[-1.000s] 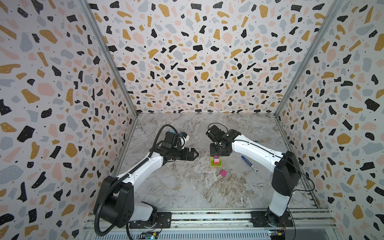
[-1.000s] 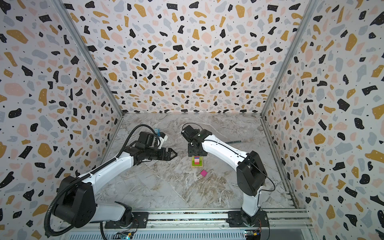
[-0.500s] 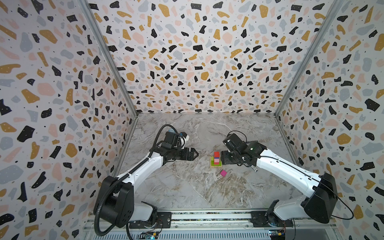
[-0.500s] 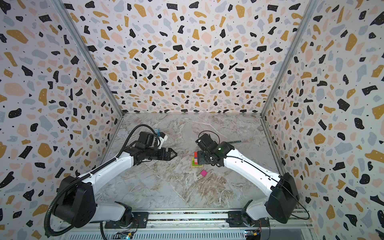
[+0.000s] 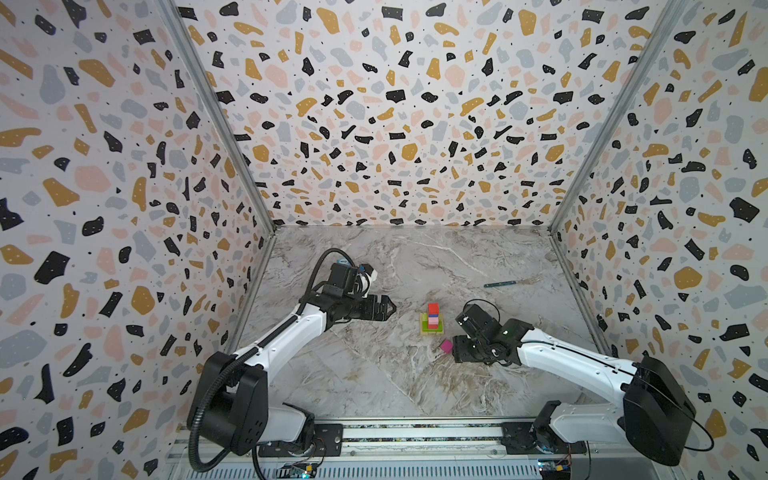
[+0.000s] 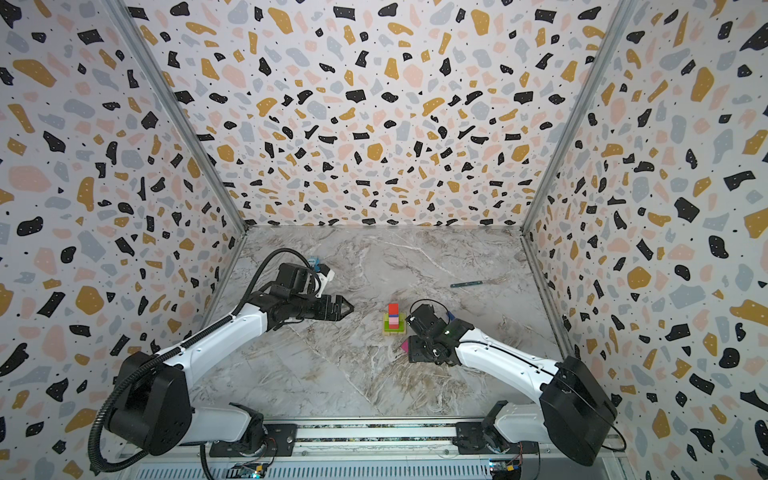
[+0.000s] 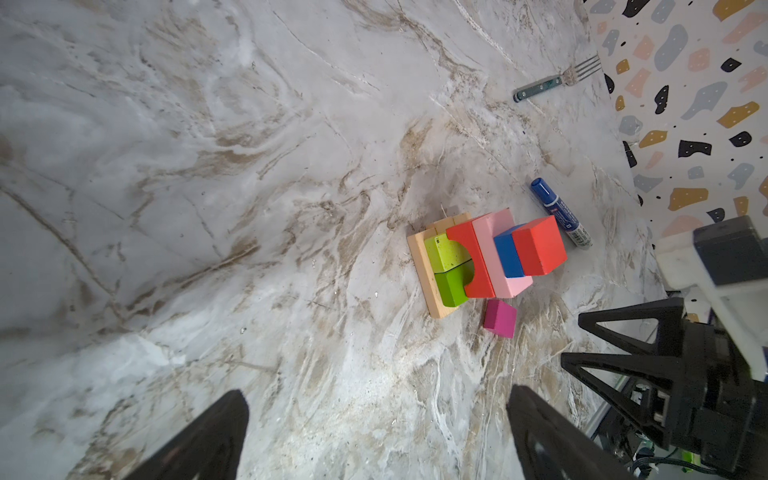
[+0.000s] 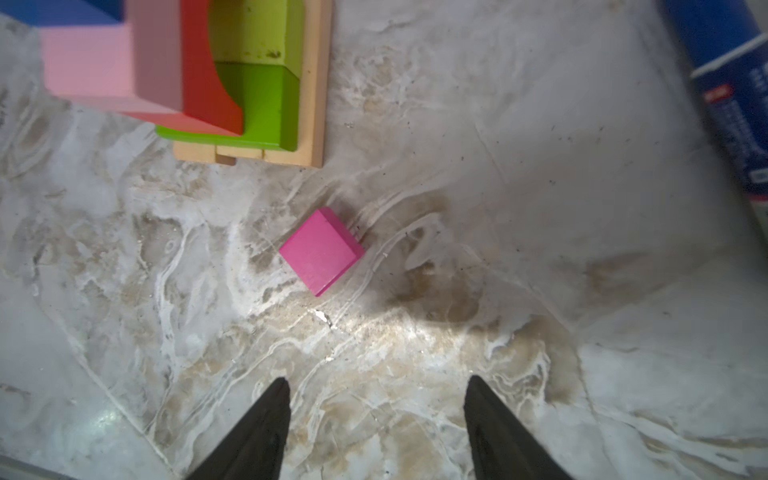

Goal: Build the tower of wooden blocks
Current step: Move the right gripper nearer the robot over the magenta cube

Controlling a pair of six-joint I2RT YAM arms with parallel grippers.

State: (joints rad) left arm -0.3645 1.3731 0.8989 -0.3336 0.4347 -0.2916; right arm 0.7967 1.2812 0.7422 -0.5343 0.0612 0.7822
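Marble tabletop point(image 5: 374, 374). Right arm reaches low, right gripper point(image 8: 376, 380) parted, empty, near loose magenta cube point(image 8: 320, 251) beside the tower point(image 5: 432, 322). Left arm extended, left gripper point(image 7: 376, 392) spread wide, empty, left of the tower.

My left arm point(image 5: 286, 336) and right arm point(image 5: 573, 361) are white shells with chunky black joints and bases. Left has a fat ribbed black hose point(image 5: 190, 436) off the shoulder, right just a thin black wire point(image 5: 711, 436). Fingers point(image 8: 257, 436) are black and pointy. Both sit on a silver rail point(image 5: 415, 434).
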